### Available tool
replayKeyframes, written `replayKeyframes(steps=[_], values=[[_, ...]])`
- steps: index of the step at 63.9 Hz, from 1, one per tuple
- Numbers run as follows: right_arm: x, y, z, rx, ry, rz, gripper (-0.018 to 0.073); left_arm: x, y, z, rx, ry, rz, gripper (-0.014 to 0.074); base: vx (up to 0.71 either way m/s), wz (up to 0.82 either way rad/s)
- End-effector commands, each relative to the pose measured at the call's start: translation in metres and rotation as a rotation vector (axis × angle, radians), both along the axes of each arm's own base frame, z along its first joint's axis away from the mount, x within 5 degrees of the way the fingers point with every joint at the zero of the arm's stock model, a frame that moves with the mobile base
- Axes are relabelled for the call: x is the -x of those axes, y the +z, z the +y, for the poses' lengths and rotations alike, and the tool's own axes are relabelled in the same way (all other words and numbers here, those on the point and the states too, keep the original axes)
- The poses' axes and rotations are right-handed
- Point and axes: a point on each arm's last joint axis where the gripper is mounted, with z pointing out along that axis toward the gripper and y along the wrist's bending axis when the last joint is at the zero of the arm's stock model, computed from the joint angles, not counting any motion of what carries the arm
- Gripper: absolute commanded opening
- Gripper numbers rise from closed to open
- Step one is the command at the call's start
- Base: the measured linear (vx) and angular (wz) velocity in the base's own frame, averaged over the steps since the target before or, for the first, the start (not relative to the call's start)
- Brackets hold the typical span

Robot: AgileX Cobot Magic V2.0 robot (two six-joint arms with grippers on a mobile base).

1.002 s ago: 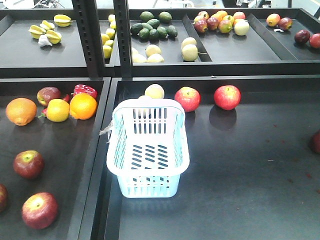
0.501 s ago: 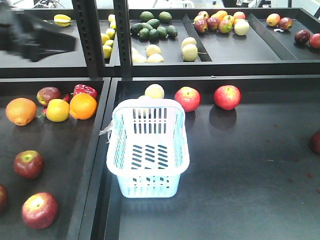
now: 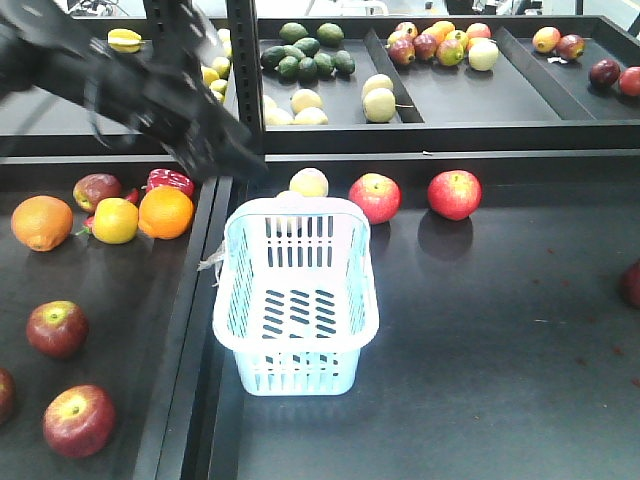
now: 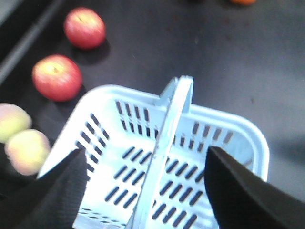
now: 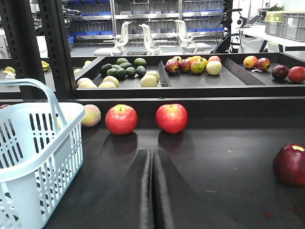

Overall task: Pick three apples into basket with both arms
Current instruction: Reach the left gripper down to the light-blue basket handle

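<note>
Snag risk: the left gripper [image 4: 145, 151] points down at the small pale blue-white slotted plastic basket [image 3: 296, 347], whose raised swing handle [image 4: 174, 114] shows between its fingers. Drop from here and a finger could hook that handle or tip the basket, I'd say.
Wrong-fruit risk: two bright red round apples, one [image 5: 121, 119] and its neighbour [image 5: 171, 118], sit at 1 o'clock of the basket, dead ahead of the right gripper [image 5: 152, 157]. An easy mistaken grab.
Carry risk: a raised black tray rim [image 3: 190, 330] stands between the left tray and the basket, so a low carry might clip it.
Target fruit: one round dark red apple with yellowish streaks [image 3: 57, 328] and a second dark red apple [image 3: 78, 420] lie at 8 o'clock of the basket, and a third is cut off by the edge. Another dark red apple [image 5: 290, 164] waits at 3 o'clock, well apart.
Basket: nothing inside yet.
Left arm pose: blurred black arm [image 3: 120, 80] slanting in from 10 o'clock, gripper near the basket's 11 o'clock corner. Fingers spread wide, holding nothing.
Right arm pose: low and level over the black shelf floor [image 5: 214, 191], pointing to 12. Fingers pressed together, nothing between them.
</note>
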Motion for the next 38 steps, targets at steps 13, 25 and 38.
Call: replayKeyframes(steps=[13, 25, 38], values=[[0.0, 0.002, 0.0, 0.004, -0.005, -0.063, -0.0004, -0.004, 0.003, -0.012, -0.045, 0.005, -0.084, 0.0502, 0.0, 0.0], [0.0, 0.002, 0.0, 0.004, -0.005, -0.063, -0.0004, -0.011, -0.008, -0.014, -0.055, 0.006, -0.094, 0.0502, 0.0, 0.0], [0.0, 0.002, 0.0, 0.004, -0.005, -0.063, -0.0004, -0.019, -0.024, -0.015, -0.064, 0.009, -0.074, 0.0502, 0.0, 0.0]])
